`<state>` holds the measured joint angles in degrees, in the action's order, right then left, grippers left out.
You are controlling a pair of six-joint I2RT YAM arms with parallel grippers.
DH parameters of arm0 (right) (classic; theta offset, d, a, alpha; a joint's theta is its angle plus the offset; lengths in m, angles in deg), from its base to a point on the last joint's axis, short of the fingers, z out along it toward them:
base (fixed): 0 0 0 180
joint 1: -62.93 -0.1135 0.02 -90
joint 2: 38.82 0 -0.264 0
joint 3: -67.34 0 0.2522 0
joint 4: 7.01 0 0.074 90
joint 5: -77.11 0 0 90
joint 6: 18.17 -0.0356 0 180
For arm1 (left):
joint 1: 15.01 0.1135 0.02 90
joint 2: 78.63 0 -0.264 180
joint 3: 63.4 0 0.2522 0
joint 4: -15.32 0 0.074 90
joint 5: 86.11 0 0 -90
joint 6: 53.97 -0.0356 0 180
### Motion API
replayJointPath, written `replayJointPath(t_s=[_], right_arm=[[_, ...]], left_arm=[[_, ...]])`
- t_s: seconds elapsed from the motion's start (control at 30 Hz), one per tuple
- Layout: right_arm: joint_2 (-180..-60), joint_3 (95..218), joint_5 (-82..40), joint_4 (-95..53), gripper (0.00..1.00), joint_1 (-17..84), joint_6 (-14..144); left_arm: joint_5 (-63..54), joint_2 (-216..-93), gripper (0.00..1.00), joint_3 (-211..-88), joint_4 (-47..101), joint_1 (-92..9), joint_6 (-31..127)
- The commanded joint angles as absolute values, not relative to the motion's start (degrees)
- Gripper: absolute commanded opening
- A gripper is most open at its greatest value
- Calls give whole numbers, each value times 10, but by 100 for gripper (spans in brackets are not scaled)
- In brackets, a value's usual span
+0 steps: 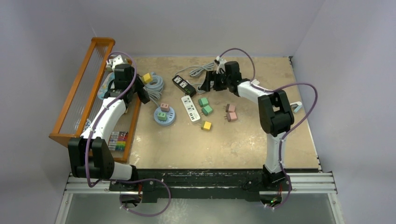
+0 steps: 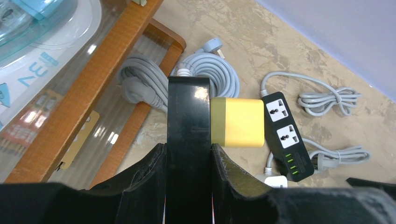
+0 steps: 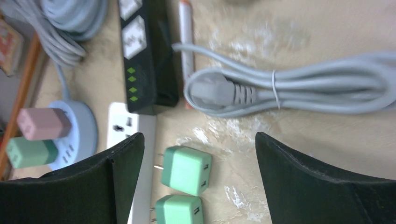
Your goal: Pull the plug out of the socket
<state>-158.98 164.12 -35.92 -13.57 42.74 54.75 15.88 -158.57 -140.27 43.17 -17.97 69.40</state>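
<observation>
Hovering right arm [image 1: 252,90], jaws apart

A yellow cube-shaped plug [image 2: 237,122] is seated against the right side of a glossy black socket block [image 2: 188,107], with no gap between them. The block is clamped between the fingers of the left gripper [image 2: 188,148]. A green plug [image 3: 187,170] lies loose on the table, its prongs pointing to the white power strip [image 3: 122,126] just beside it.
</observation>
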Motion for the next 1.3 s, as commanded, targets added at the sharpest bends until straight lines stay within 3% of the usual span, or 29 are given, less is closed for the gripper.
replayJointPath(t_s=[0.0, 0.17, 0.53, 0.9, 1.27], right_arm=[[-1497, 1690, -399, -68, 90, 428, 561], [-1525, 1762, -554, 20, 90, 413, 463], [-1667, 1943, -580, 17, 88, 345, 326], [-1689, 1945, -573, -5, 86, 327, 313], [-1724, 1976, -606, -2, 74, 312, 290]], left_arm=[[111, -1573, 0, -1413, 348, -181, 696], [40, -1571, 0, -1407, 309, -199, 693], [69, -1550, 0, -1393, 297, -255, 665], [58, -1548, 0, -1389, 291, -267, 666], [58, -1549, 0, -1386, 288, -273, 665]])
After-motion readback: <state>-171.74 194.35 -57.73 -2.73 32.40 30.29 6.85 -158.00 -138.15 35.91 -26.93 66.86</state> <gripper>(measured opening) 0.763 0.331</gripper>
